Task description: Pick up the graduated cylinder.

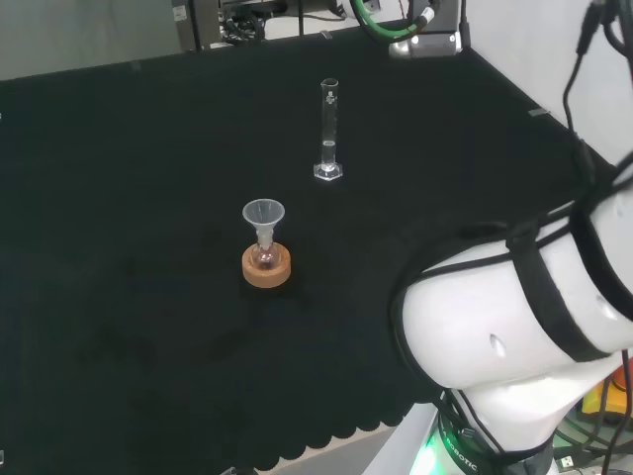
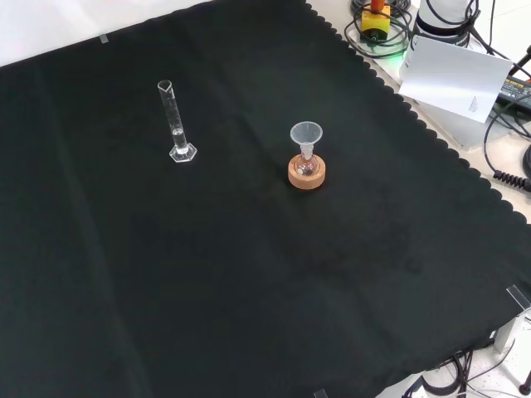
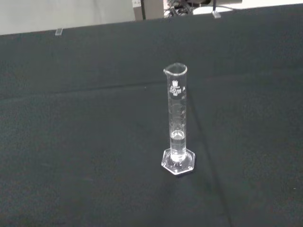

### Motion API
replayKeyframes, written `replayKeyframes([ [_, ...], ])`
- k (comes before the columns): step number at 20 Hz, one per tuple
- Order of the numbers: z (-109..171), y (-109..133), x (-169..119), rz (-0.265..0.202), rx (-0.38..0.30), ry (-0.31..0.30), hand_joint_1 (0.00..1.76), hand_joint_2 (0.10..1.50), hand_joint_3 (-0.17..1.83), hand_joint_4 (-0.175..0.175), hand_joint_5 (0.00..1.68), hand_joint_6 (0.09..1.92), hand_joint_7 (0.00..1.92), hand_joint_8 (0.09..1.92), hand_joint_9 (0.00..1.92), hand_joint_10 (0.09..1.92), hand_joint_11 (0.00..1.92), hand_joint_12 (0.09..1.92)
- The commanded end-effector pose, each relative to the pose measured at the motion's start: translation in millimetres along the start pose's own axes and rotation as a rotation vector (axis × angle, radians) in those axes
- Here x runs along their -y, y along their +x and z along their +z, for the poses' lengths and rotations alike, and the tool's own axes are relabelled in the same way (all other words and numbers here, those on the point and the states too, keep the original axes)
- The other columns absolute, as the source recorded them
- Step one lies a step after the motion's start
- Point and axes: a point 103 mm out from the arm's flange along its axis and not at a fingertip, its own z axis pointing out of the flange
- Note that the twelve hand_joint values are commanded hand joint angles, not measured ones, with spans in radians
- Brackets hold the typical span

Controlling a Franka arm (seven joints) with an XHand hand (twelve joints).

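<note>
Glass: the graduated cylinder [image 1: 328, 129] was clear glass, a narrow tube on a six-sided foot, and it stood upright on the black cloth [image 1: 119, 198].
Cylinder, place: in the head view it stood farther off than the cork ring [image 1: 267, 267] and a little to the right of it, well apart from it; nothing touched it.
Cylinder, front view: here the graduated cylinder [image 2: 175, 121] stood to the left of the cork ring [image 2: 307, 173] and slightly higher in the view, with bare black cloth [image 2: 249, 282] between the two.
Cylinder, wrist view: the graduated cylinder [image 3: 177, 120] was seen from the side, with its pouring lip at the rim, printed marks along the tube and the hexagonal foot flat on the black cloth [image 3: 71, 142]. A little clear liquid seemed to be at the bottom of the tube, but I could not tell this for sure.
Landmark: the cork ring was a stand and carried a small round flask [image 1: 264, 255]; a clear funnel [image 1: 263, 218] sat in the neck of this flask. The funnel [image 2: 305, 136] also stood upright in the front view.
Arm: the white links of the arm [image 1: 524, 317] were at the right of the head view, nearer than the cork ring.
Hand: I could not tell its state.
</note>
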Motion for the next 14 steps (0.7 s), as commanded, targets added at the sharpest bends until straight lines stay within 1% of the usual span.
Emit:
replayKeyframes([
  [1,61,-29,-84,-0.041,-0.087,-0.005,0.33,1.3,-0.04,-0.034,0.23,0.09,0.02,0.52,0.23,0.56,0.05,1.39],
  [4,82,-35,-108,-0.053,-0.134,0.015,0.37,1.28,-0.06,-0.035,0.23,0.09,0.03,0.53,0.22,0.61,0.05,1.39],
  [8,107,-37,-131,-0.082,-0.206,0.01,0.41,1.26,-0.07,-0.037,0.24,0.09,0.04,0.54,0.22,0.63,0.06,1.39],
  [10,117,-36,-139,-0.103,-0.218,0.013,0.42,1.26,-0.08,-0.038,0.24,0.09,0.04,0.54,0.23,0.63,0.06,1.39],
  [14,138,-34,-150,-0.13,-0.263,0.022,0.47,1.24,-0.09,-0.039,0.24,0.09,0.05,0.55,0.24,0.64,0.06,1.39],
])
